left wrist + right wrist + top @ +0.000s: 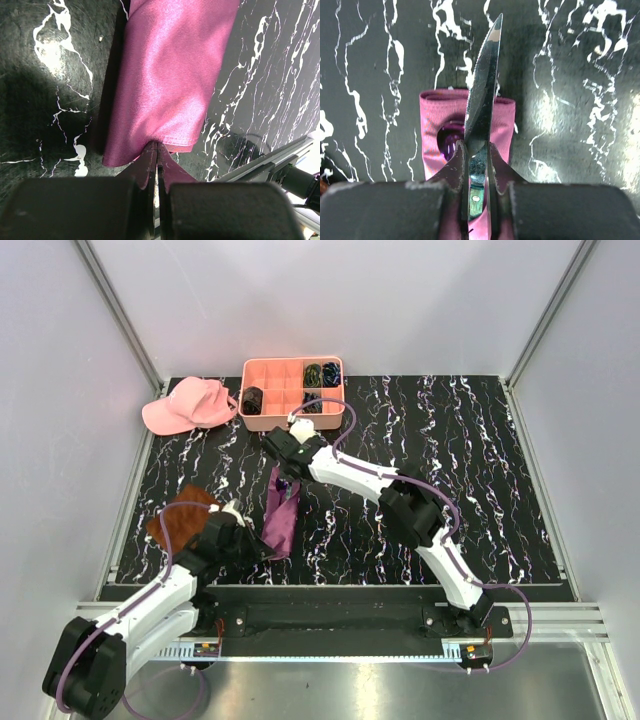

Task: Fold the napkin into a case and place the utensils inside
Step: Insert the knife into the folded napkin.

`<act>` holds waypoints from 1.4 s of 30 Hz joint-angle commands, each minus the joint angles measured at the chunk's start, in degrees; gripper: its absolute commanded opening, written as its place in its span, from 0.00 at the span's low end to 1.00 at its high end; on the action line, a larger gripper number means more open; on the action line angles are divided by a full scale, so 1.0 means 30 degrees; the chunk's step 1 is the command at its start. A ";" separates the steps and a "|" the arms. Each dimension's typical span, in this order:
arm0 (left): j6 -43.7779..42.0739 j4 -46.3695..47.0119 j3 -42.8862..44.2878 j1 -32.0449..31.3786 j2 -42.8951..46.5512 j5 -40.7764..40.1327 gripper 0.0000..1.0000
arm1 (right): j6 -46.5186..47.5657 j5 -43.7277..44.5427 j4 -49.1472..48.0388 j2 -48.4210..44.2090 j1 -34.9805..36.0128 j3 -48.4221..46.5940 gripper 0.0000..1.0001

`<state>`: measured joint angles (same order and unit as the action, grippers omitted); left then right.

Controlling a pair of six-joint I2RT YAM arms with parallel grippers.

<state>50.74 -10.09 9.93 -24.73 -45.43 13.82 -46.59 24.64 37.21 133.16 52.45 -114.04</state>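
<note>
You have: one folded magenta cloth napkin (165, 75), left jaws pinching its hem; one serrated silvery knife (482, 90), right jaws gripping it.

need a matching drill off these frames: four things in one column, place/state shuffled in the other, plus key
Things
1. shiny magenta folded cloth napkin
2. slim silvery serrated knife
3. pink fabric cap
4. rust-brown flat cloth

Place or state
A. far left, beside the salmon compartment tray
B. clamped in the right claw, blade over the napkin's open end
C. near edge pinched by the left claw
D. lying flat, partly hidden by the left arm

Pairs: 1-C, 2-B, 3-A, 4-D
</note>
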 commanded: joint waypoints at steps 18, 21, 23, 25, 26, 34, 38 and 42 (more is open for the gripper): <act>0.0079 0.0989 0.0029 -0.0164 -0.0004 0.0314 0.00 | -0.2340 -0.2589 0.0780 -0.2317 0.0916 0.1948 0.03; 0.0108 0.0931 0.0087 -0.0193 -0.0003 0.0314 0.00 | -0.2546 -0.2765 0.0780 -0.2346 0.0917 0.2182 0.04; 0.0079 0.0989 0.0087 -0.0223 -0.0003 0.0314 0.00 | -0.2634 -0.2736 0.0780 -0.2376 0.0946 0.2415 0.06; 0.0049 0.0960 0.0116 -0.0194 -0.0033 0.0343 0.00 | -0.2781 -0.2794 0.0751 -0.2464 0.0917 0.2592 0.07; 0.0020 0.0960 0.0145 -0.0194 -0.0033 0.0372 0.00 | -0.2781 -0.2882 0.0750 -0.2493 0.0946 0.2651 0.07; -0.0097 0.0814 0.0321 -0.0194 0.0201 0.0518 0.00 | -0.2079 -0.2648 0.0809 -0.2581 0.0917 0.2302 0.39; -0.0331 0.0112 0.0876 -0.0194 0.0903 0.0460 0.00 | -0.1201 -0.2269 0.0925 -0.2698 0.0917 0.1803 0.52; -0.0975 -0.0795 0.1697 -0.0194 0.2016 0.0694 0.02 | 0.0464 -0.1479 0.1043 -0.2932 0.0917 0.1130 0.59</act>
<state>50.35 -11.70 10.68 -25.12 -42.52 14.35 -50.70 16.95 39.33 129.38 54.54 -106.72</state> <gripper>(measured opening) 0.003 0.552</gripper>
